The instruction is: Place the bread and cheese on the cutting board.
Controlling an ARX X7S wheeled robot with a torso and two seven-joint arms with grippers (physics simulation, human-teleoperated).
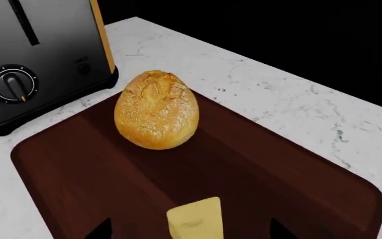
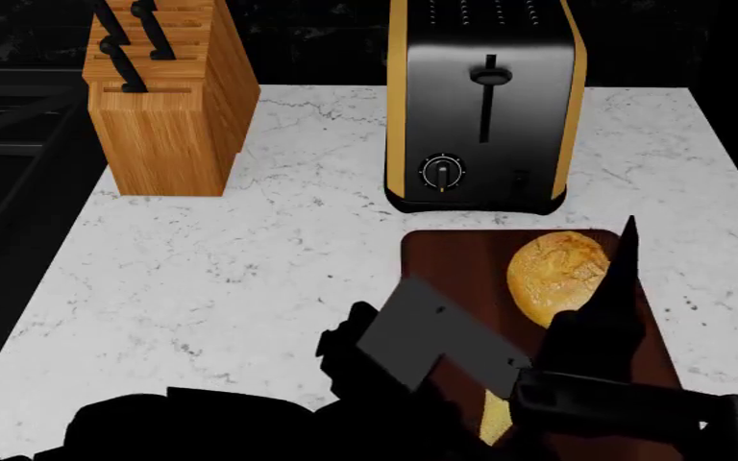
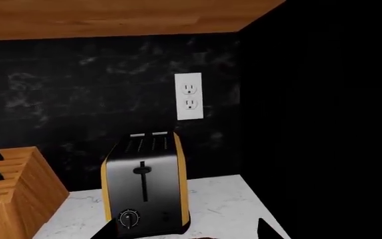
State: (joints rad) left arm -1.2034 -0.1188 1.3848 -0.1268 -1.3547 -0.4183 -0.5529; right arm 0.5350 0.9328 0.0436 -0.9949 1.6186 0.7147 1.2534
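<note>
On the counter's left at about ten o'clock stands the knife block (image 2: 164, 96); at twelve the toaster (image 2: 484, 106); just below it the cutting board (image 2: 453, 259) bears the bread (image 2: 555, 274) at its far end. Nearer, around six o'clock, the cheese (image 1: 196, 219) sits upright over the board between the left gripper (image 1: 189, 230) fingertips; whether it is gripped or freed I cannot tell. The right gripper's fingers are hardly seen, state unclear.
</note>
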